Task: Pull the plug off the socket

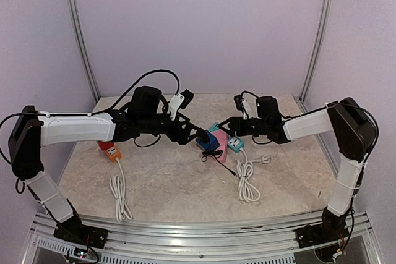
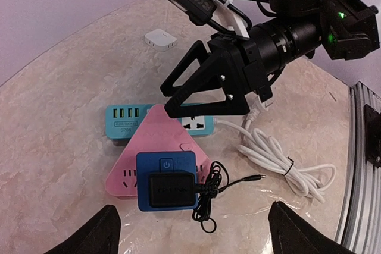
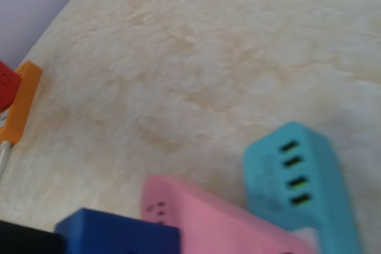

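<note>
**Plug not yet pulled: 0 of 1 done**

The black plug point(image 2: 171, 190) sits fully seated in the blue socket block point(image 2: 166, 162). That block rests on the near corner of the pink triangular strip point(image 2: 156, 135), around the middle of the counter point(image 1: 167, 183). The plug's thin cord point(image 2: 209, 197) lies bunched just to its right. No gap shows between plug and block, so the pull itself is all still to do.

The left pincer point(image 1: 202, 135) is released. In its wrist view its 2 fingers point(image 2: 95, 233) stand wide apart at the near edge, 1 on each side, with the plug just ahead of them. Nothing is between them, and they touch neither plug nor block.

The right pincer point(image 2: 166, 102) reaches in from the far right and hangs low over the far side of the pink strip and the teal strip point(image 2: 122, 120) behind it. It is released, but I cannot tell whether it presses on either strip.

By my reading, the approach is nearly finished. What is left is for the left pincer to close on the plug, for the block to be steadied, and for the plug to be drawn out.
</note>
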`<state>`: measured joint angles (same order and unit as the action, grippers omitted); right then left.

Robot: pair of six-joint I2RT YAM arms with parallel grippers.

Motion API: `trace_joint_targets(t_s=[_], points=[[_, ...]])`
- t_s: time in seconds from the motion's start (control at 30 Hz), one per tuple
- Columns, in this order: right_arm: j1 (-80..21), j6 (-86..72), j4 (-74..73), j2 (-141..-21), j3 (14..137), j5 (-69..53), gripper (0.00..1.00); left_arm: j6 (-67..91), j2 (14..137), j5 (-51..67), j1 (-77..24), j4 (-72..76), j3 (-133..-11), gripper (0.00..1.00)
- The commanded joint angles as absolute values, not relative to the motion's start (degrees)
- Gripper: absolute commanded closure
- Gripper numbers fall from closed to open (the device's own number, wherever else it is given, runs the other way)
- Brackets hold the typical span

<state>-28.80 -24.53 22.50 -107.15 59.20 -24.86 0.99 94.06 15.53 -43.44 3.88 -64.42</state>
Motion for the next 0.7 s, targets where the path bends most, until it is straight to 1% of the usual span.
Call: trace_joint_targets(t_s=[0.0, 0.13, 0.23, 0.33, 0.47, 0.6, 0.67], points=[[-30.96, -25.25, 27.33, -109.84, 58.98, -25.17, 0.39, -3.1, 95.58, 19.86, -41.4, 3.25, -64.1, 0.18], [-32.3, -24.15, 27.59, -111.16, 59.1, -24.77, 0.4, -7.6, 94.46, 22.41, -38.78, 5.8, -60.38, 0.25], [-32.51, -23.67, 27.72, -112.37, 59.28, -25.15, 0.4, -14.48, 93.6, 26.22, -37.33, 7.81, -58.0, 0.27], [-32.76, -23.48, 28.57, -113.02, 58.97, -25.66, 0.41, -20.85, 93.02, 27.6, -37.2, 9.07, -56.81, 0.27], [-33.01, -23.32, 29.48, -113.72, 58.59, -26.63, 0.41, -29.3, 94.42, 28.53, -37.25, 6.61, -58.3, 0.27], [-33.07, -22.82, 29.64, -113.54, 58.08, -26.77, 0.41, -36.52, 98.17, 26.27, -37.18, 1.54, -62.13, 0.28], [-33.09, -22.61, 29.86, -112.95, 57.5, -26.47, 0.41, -39.05, 100.07, 25.49, -37.18, 1.31, -63.03, 0.28]])
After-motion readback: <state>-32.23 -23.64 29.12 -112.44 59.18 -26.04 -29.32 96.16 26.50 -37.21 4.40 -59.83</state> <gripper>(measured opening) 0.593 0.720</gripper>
